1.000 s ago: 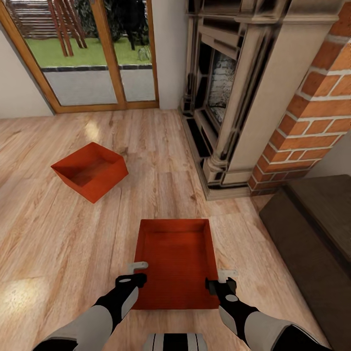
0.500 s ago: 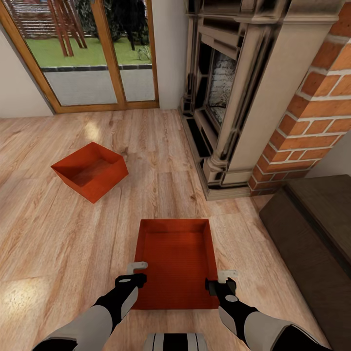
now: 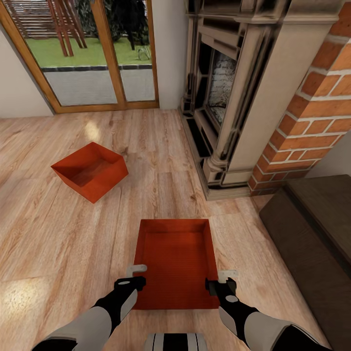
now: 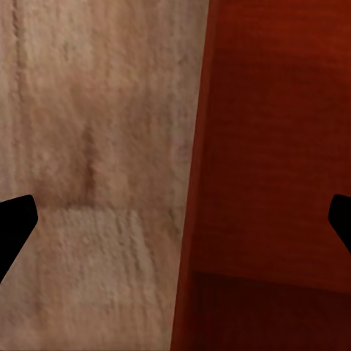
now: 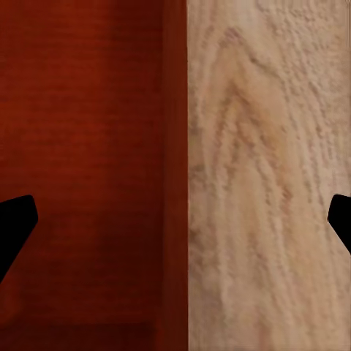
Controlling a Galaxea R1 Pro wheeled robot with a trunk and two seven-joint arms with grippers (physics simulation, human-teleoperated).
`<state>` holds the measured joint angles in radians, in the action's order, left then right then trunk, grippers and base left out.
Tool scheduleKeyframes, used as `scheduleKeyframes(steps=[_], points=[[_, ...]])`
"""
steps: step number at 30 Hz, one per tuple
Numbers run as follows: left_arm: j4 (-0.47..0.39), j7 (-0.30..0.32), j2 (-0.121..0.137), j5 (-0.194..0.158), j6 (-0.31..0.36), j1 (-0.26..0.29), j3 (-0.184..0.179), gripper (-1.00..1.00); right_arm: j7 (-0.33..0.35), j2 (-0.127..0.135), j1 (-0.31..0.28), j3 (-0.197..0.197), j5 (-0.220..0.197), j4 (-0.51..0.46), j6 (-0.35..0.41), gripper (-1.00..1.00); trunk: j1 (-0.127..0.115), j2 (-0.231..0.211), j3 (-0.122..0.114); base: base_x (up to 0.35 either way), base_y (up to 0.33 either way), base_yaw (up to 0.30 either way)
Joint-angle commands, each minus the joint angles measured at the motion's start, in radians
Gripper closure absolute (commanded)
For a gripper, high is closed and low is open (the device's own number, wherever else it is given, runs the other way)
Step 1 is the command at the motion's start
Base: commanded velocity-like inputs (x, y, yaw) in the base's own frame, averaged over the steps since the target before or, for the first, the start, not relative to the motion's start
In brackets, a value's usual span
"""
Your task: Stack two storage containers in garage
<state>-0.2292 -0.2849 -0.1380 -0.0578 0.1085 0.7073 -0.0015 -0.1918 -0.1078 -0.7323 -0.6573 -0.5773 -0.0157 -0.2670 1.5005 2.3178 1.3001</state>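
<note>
I am at the very start of this job, by my reckoning: both storage containers sit on the light wood-plank floor (image 3: 58, 253) of the living room, neither lifted, and the carry to the garage and the stacking there are all left to do. I count two containers: the near container (image 3: 176, 263) lies square in front of me, and the far container (image 3: 90, 170) sits well apart, turned at an angle, toward the glass doors (image 3: 83, 53). I count two claws, both spread wide. My left claw (image 3: 137, 274) straddles the near container's left wall, one finger over the floor and one over the ribbed bottom; my right claw (image 3: 223, 280) straddles its right wall likewise. Neither pinches anything yet. One brick fireplace (image 3: 253, 92) stands to the right, with one dark low bench (image 3: 312, 234) nearer to me.
</note>
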Motion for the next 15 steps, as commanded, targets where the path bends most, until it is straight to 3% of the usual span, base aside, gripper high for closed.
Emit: scheduleKeyframes(steps=[1,15], points=[[-0.002,-0.003,0.000,-0.006,0.005,0.000,-0.001,-1.00,-0.003,0.000,0.000,-0.008,-0.007,0.000,-0.006,-1.00,0.000,0.000,0.001,0.000,0.000,0.000],[-0.001,0.000,0.001,-0.007,0.002,0.000,-0.002,-1.00,-0.002,0.003,0.019,-0.008,-0.008,0.001,-0.028,-1.00,0.000,0.000,0.001,0.000,0.000,0.000]])
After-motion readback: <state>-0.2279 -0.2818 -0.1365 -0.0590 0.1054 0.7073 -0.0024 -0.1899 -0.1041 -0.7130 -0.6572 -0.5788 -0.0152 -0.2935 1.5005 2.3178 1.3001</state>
